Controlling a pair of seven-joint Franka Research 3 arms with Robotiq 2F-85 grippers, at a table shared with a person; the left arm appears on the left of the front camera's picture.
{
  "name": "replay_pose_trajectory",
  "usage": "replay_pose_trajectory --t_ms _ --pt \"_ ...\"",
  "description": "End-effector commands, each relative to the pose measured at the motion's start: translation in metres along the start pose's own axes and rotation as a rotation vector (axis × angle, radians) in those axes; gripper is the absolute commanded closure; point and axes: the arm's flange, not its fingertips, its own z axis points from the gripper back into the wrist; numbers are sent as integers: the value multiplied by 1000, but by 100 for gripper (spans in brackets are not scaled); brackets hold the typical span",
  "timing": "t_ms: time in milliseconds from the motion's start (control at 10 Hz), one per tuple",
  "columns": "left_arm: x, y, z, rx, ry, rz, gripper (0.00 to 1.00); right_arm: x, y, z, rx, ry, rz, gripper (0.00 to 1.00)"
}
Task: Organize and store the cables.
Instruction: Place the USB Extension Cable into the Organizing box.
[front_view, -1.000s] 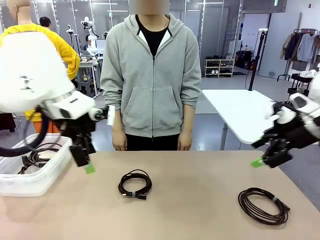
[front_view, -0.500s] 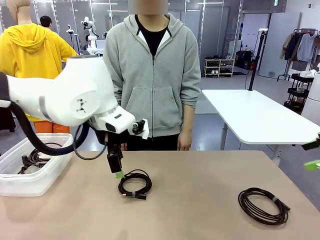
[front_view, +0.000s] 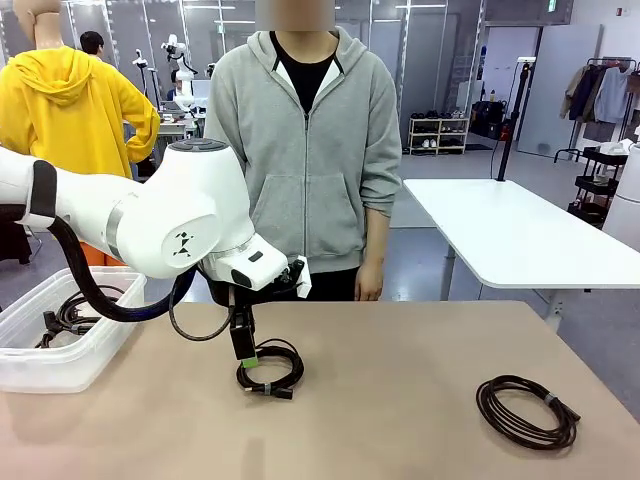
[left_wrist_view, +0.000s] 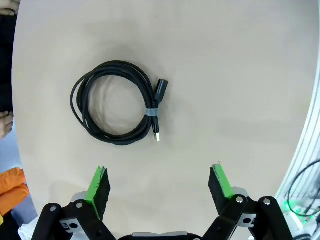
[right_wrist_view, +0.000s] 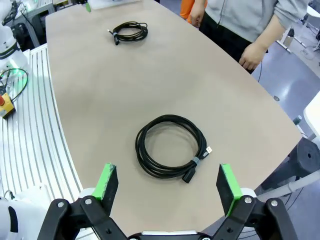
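A small black coiled cable lies mid-table. My left gripper hangs a little to its left, well above the table, jaws open and empty. In the left wrist view the same cable lies flat on the table ahead of the open left gripper, a little to the left of its centre. A larger dark coiled cable lies at the front right. The right wrist view has this cable ahead of my open, empty right gripper, with the small cable far off.
A clear plastic bin at the table's left edge holds more coiled cables. A person in a grey hoodie stands at the far side with hands hanging down, one hand near the table edge.
My left arm has swung right from beside the bin and come down toward the small cable. My right arm has drawn back out of the front view to the right.
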Motion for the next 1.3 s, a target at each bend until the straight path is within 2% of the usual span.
replay_pose_trajectory --t_ms 0,300,400,500,700,1000,1200 --pt "0 -1 5 2 1 -9 0 10 0 -6 16 7 20 0" --pt "0 0 0 1 0 0 0 10 0 -6 16 7 20 0" --pt "11 -9 -17 -9 60 -103 0 10 0 -6 16 7 20 0" --pt "22 -8 -35 21 106 -96 0 10 0 -6 16 7 20 0" --pt "28 -1 -61 36 67 -133 0 10 0 -6 16 7 20 0" --pt "26 11 -90 27 84 -97 0 10 0 -6 16 7 20 0" --pt "26 25 -113 21 46 -76 0 10 0 -6 16 7 20 0"
